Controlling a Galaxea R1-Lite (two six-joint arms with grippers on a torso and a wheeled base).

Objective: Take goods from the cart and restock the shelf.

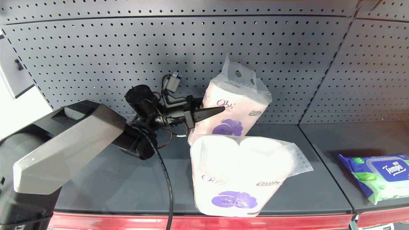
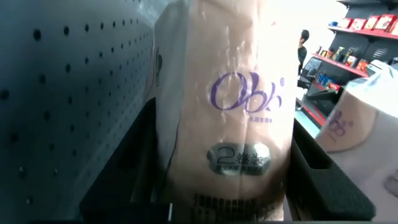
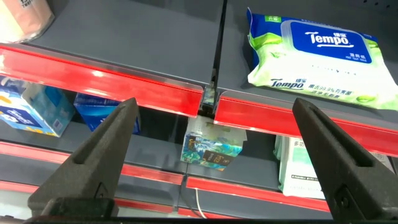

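Two roll packs stand out in the head view. Item 1, rear pack [image 1: 235,108]: frame centre, tilted w/ its top leaning toward frame right, close to the pegboard [image 1: 127,54]. Its base is hidden behind item 2, so contact w/ the deck cannot be told. Item 2, front pack [image 1: 236,172]: lower centre, upright, base at the front edge of the shelf [image 1: 105,179], just above the red strip [image 1: 127,222]. Both are pale pink paper rolls in clear film w/ purple print and a loose film flap on top. The flap of the rear pack has punched holes.

L gripper [image 1: 209,108]: clamped on the rear pack at approx. mid-height. One black tapered finger [image 1: 212,112] lies across the near face; the other sits behind. The L wrist view shows the pack between both fingers, film creased.

R gripper [image 3: 214,165]: jaws wide, nothing between them, in front of the red edge where two bays meet.

Clearances: a broad stretch of grey deck lies at frame left of the packs, under the L arm. More deck runs to the right, up to the bay seam [image 1: 326,166]. The wipes [image 1: 380,175] lie flat in the next bay at lower right, well apart from both packs. Whether the two packs touch cannot be told.

Materials: pegboard is grey perforated sheet metal. Deck is smooth and matte; strip is glossy. Wipes are a soft blue/green/white pouch w/ a flip lid.
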